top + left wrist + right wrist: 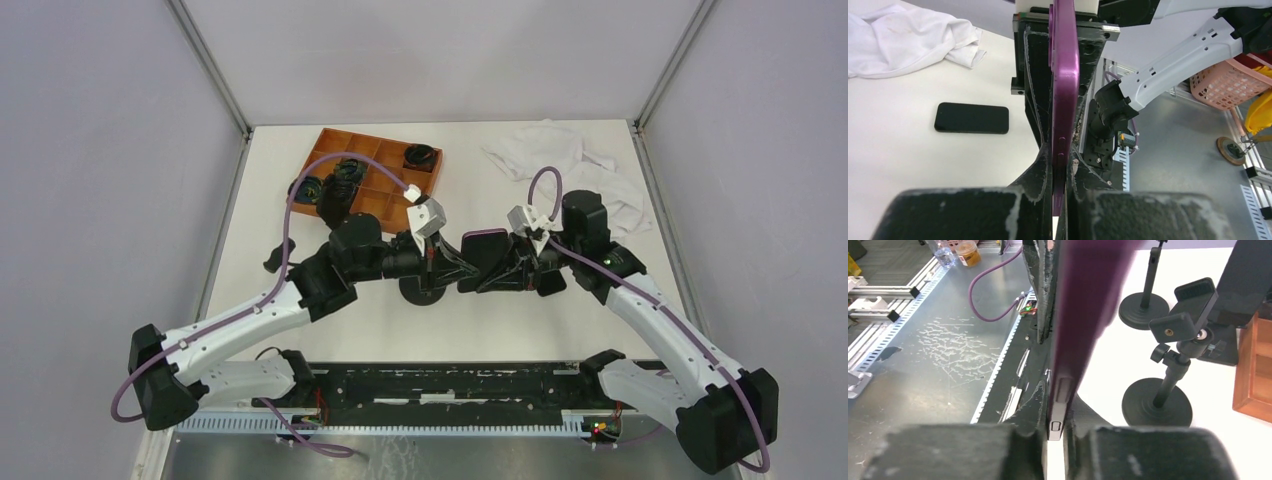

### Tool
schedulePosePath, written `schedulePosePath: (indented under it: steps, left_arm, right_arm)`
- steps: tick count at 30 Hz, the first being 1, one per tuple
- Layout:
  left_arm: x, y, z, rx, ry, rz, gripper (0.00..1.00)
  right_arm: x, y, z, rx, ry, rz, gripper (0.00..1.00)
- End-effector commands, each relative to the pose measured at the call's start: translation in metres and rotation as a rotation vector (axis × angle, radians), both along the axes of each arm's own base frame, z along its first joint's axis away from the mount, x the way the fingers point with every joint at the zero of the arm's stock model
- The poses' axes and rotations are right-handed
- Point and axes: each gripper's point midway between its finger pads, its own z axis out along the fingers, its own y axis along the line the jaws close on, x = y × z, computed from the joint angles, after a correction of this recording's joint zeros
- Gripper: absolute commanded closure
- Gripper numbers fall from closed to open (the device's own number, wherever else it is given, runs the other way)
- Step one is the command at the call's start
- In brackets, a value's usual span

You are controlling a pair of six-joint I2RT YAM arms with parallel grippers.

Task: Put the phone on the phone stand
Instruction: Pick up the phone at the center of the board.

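Observation:
The purple phone (487, 243) hangs edge-up over the table's middle, between both arms. My left gripper (455, 262) is shut on one end of it; in the left wrist view its fingers (1045, 160) press both faces of the phone (1064, 85). My right gripper (503, 270) holds the other end, its jaws against the phone (1073, 325) on both sides. The phone stand (1182, 322), a black clamp on a pole with a round base (1157, 409), stands to the right of the phone in the right wrist view; its base (424, 291) sits below the grippers.
An orange compartment tray (372, 170) with black parts lies at the back left, and a white cloth (570, 160) at the back right. A black phone (971, 118) lies flat on the table. A second black stand (1144, 304) is farther back.

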Motion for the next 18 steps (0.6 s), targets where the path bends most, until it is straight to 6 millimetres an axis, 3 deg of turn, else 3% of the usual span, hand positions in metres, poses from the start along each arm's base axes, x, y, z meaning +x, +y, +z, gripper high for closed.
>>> schedulePosePath:
  steps: [1, 3, 7, 10, 13, 18]
  left_arm:
    - [-0.012, -0.003, 0.049, -0.159, -0.052, -0.057, 0.98]
    - [-0.011, -0.003, 0.050, -0.163, -0.053, -0.050, 0.95]
    - [-0.004, 0.003, 0.062, -0.165, -0.060, -0.011, 0.56]
    - [0.001, 0.004, 0.068, -0.130, -0.042, -0.023, 0.42]
    - [0.004, 0.003, 0.074, -0.092, -0.001, -0.096, 0.41]
    - [0.007, 0.003, 0.064, 0.026, 0.056, -0.172, 0.41]
  right_arm:
    - [0.002, 0.002, 0.014, 0.038, -0.059, 0.007, 0.97]
    - [-0.001, 0.002, 0.015, 0.042, -0.058, 0.017, 1.00]
    - [-0.003, 0.001, 0.010, 0.038, -0.050, 0.019, 1.00]
    - [-0.004, 0.002, 0.008, 0.037, -0.047, 0.023, 1.00]
    - [-0.005, 0.002, 0.008, 0.038, -0.051, 0.026, 1.00]
    - [-0.004, 0.002, 0.008, 0.037, -0.059, 0.020, 1.00]
